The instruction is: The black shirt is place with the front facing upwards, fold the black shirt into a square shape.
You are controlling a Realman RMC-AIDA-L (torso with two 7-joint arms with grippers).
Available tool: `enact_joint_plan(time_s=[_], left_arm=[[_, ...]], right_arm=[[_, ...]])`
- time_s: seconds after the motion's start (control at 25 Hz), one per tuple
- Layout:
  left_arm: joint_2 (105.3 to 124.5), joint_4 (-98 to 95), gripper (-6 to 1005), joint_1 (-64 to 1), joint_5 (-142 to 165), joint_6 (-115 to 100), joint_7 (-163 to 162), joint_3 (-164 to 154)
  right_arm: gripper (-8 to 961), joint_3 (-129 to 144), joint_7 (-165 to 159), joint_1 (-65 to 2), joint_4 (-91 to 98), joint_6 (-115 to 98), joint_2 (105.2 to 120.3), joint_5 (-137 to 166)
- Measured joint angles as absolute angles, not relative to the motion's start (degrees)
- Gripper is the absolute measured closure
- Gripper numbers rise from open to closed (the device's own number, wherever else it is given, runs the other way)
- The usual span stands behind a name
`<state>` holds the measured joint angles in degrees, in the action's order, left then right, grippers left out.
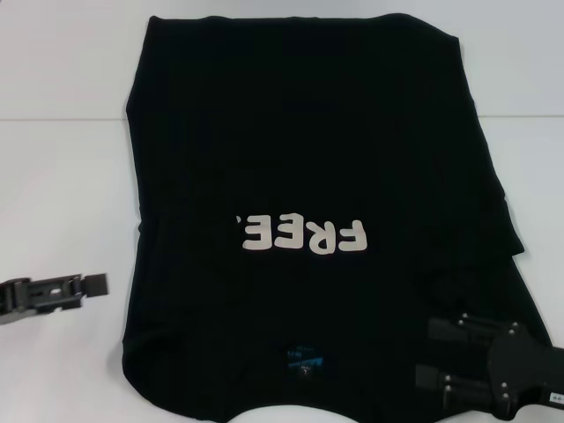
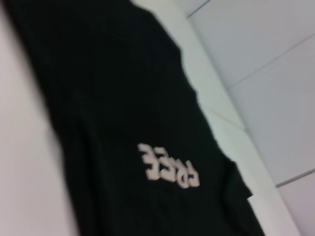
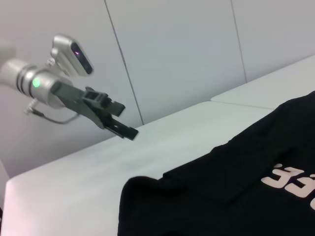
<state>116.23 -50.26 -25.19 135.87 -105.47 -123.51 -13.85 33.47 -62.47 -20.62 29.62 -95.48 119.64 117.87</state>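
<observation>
I'm seeing the right gripper (image 1: pixel 423 357) jaws parted, empty, hovering over the black shirt (image 1: pixel 308 159)'s near right corner; left gripper (image 1: pixel 95 284) off-cloth, jaws unclear. Shirt's lying front-up on the tabletop (image 1: pixel 62 185), sides seemingly tucked in; squaring folds remaining.

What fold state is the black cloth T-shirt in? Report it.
Partly folded: the black cloth T-shirt has its left side turned in, cutting off the cream lettering; no sleeves show.

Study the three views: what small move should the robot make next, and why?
Probably bring the left gripper to the shirt's near left corner. The black shirt lies flat with its left edge apparently folded in already, covering the lettering's end. The right gripper, open, sits over the near right corner, while the left gripper hangs off the cloth.
</observation>
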Motion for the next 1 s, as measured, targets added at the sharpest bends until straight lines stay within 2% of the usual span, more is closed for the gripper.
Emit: enact_joint_plan(time_s=[0.32, 0.56, 1.0], left_arm=[[114.93, -51.37, 72, -28.9, 147.79, -104.65, -134.32, -16.57], [115.68, -50.0, 72, -30.01, 149.85, -100.78, -141.93, -24.11], [115.9, -46.42, 72, -31.04, 149.44, -97.72, -142.62, -25.82]], right_arm=[[206, 32.71, -55.96, -20.39, 27.12, -93.12, 119.81, 117.81], [204, 31.38, -53.88, -20.5, 26.08, -91.89, 119.8, 117.77], [204, 31.24, -53.84, -20.55, 26.26, -92.26, 119.73, 117.68]])
